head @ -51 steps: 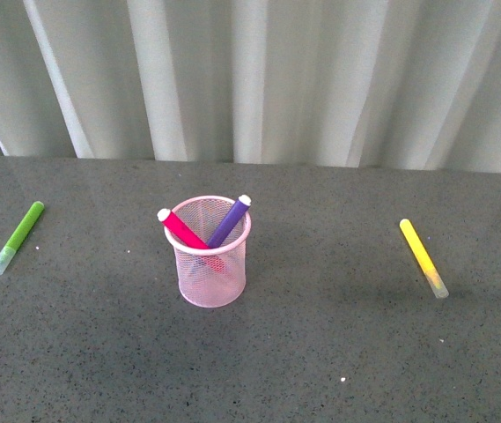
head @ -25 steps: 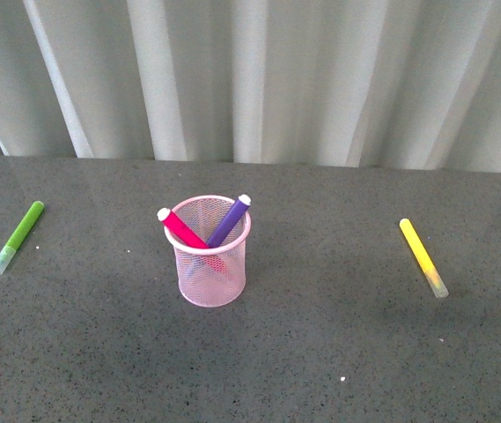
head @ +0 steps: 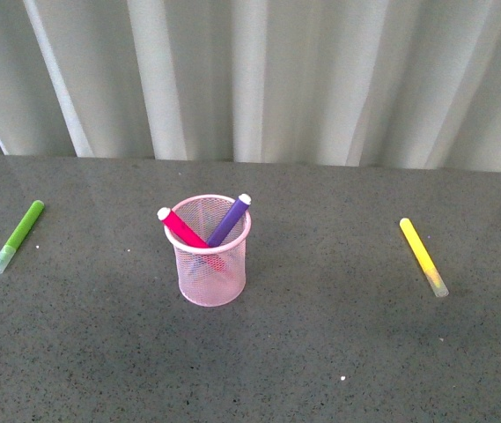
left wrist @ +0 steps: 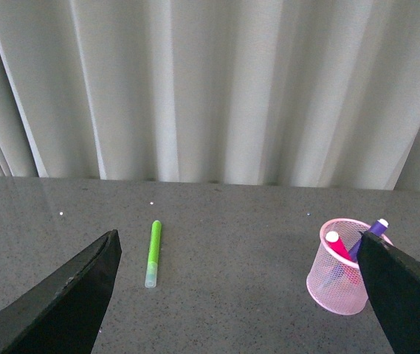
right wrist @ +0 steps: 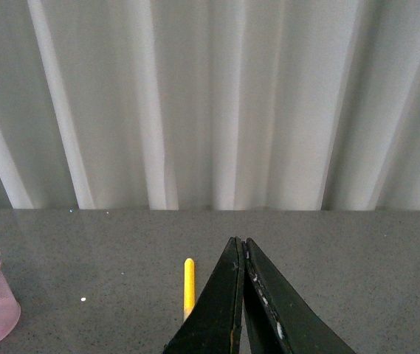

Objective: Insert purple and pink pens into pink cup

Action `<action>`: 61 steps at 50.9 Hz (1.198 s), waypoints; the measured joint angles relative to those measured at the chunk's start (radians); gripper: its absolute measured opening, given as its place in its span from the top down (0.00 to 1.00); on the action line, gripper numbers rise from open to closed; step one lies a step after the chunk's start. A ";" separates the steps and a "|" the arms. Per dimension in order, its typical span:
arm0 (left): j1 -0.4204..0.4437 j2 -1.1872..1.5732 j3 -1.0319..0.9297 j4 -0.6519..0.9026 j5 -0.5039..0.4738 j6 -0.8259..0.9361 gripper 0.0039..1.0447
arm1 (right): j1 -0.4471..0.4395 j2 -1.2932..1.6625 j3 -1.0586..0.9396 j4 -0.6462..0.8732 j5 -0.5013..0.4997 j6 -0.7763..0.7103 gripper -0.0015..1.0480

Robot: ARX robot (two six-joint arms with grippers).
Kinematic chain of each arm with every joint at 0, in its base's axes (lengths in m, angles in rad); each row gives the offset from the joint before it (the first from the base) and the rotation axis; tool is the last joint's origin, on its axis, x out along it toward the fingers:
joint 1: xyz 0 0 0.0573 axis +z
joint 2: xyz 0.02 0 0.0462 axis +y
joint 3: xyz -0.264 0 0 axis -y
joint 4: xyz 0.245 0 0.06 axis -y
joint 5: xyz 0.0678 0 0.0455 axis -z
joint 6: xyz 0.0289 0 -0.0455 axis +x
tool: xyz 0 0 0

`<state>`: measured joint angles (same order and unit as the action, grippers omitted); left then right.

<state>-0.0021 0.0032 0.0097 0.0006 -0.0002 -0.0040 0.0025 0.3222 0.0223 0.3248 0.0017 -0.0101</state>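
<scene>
Pink cup (head: 212, 256) already holds both pens, purple (head: 230, 220) and pink (head: 180, 227), leaning crosswise. Left pincer (left wrist: 239, 295) gapes wide, empty; right pincer (right wrist: 241, 295) is closed, empty, both well back.

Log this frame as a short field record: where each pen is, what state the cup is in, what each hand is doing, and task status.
pink cup: upright on the grey table
pink pen: in the cup, leaning left
purple pen: in the cup, leaning right
green pen: flat on the table, left of the cup
yellow pen: flat on the table, right of the cup
left hand: open, empty
right hand: shut, empty
task status: both pens appear inserted
</scene>
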 joint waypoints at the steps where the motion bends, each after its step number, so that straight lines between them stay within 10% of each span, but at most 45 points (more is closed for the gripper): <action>1: 0.000 0.000 0.000 0.000 0.000 0.000 0.06 | 0.000 -0.008 0.000 -0.008 0.000 0.000 0.97; 52: 0.000 -0.001 0.000 0.000 0.000 0.000 0.06 | 0.000 -0.318 0.000 -0.323 0.000 0.000 0.96; 61: 0.000 -0.001 0.000 0.000 0.000 0.000 0.06 | 0.000 -0.318 0.000 -0.323 0.000 0.000 0.67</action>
<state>-0.0021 0.0025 0.0097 0.0006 -0.0006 -0.0040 0.0025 0.0044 0.0227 0.0017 0.0017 -0.0097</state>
